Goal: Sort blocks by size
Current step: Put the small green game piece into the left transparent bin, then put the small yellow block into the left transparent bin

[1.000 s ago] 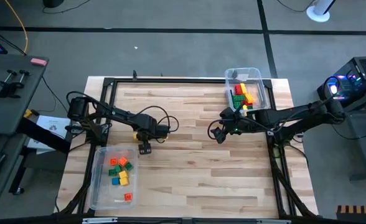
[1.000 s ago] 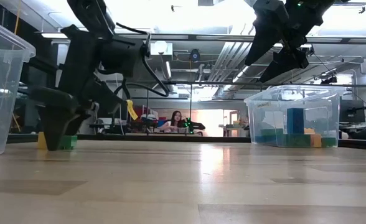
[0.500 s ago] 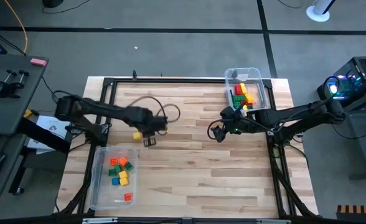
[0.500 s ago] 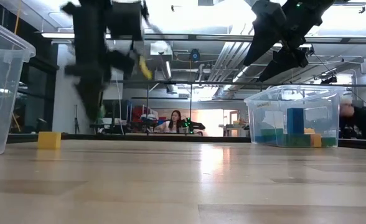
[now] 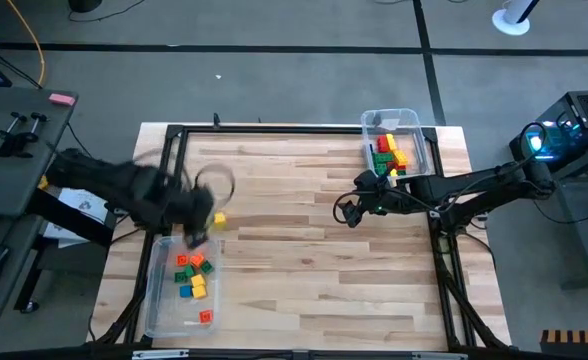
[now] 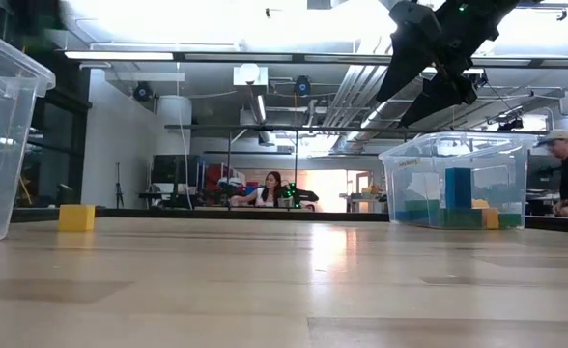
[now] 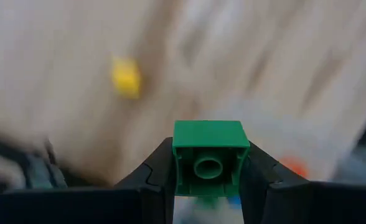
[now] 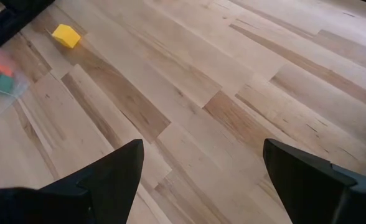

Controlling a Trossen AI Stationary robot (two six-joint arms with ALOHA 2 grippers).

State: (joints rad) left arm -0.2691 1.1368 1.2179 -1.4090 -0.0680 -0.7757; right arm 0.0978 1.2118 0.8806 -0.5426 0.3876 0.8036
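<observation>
My left gripper clamped on green block, at near bin rim, not yet dropped. Right gripper jaws apart, idle mid-surface. Both bins hold blocks; far bin stocked. Only yellow block left on surface. I judge sorting nearly done.

overhead down, table-level across, two wrist close-ups

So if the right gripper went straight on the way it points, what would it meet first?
Probably bare wooden table: the right gripper, jaws open, points down at empty boards. The yellow block lies well off that line.
</observation>
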